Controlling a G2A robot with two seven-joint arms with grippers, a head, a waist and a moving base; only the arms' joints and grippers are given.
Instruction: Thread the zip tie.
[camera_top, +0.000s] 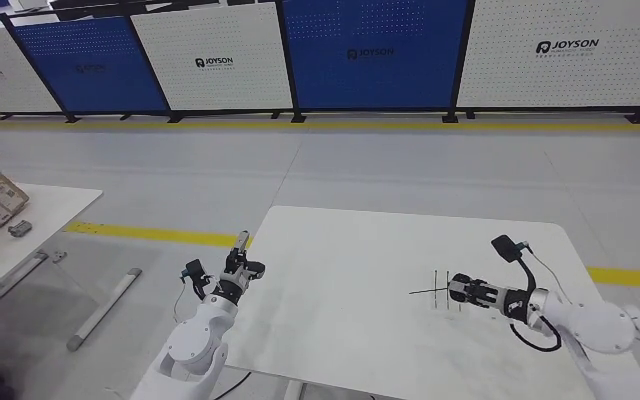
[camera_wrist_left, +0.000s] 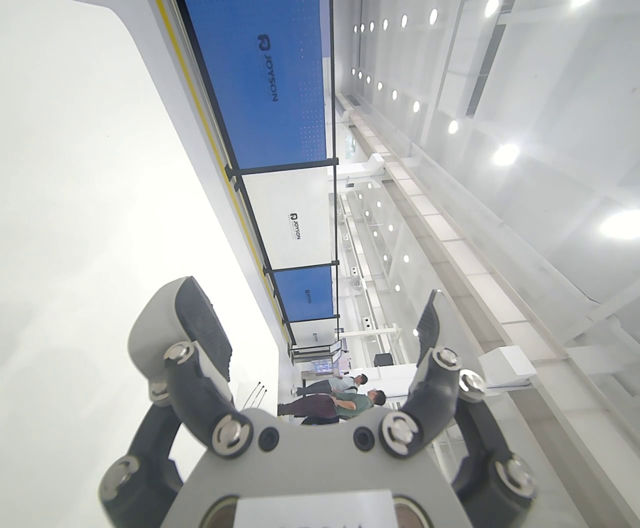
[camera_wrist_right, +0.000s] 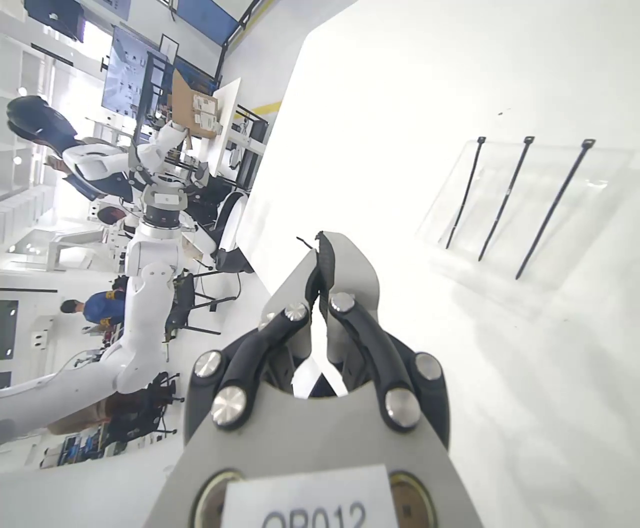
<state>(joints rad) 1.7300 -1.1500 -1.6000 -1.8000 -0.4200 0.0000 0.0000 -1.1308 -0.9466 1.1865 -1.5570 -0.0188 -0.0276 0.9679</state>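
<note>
My right gripper (camera_top: 456, 289) (camera_wrist_right: 320, 246) hovers over the right part of the white table (camera_top: 340, 300), shut on a thin black zip tie (camera_top: 428, 291) whose end (camera_wrist_right: 301, 241) sticks out past the fingertips toward the table's middle. Three more black zip ties (camera_wrist_right: 505, 197) lie side by side on a clear plastic sheet (camera_wrist_right: 590, 200) just beside that gripper, and they appear far off as zip ties (camera_wrist_left: 257, 392) in the left wrist view. At the table's left edge my left gripper (camera_top: 240, 248) (camera_wrist_left: 320, 320) stands open, holding nothing and pointing level out across the table toward its back.
A second table (camera_top: 45, 215) carrying a cardboard box (camera_top: 10, 195) stands off to the left. Blue and white partition panels (camera_top: 370, 55) line the back behind a yellow floor line. Bare tabletop lies between the two arms.
</note>
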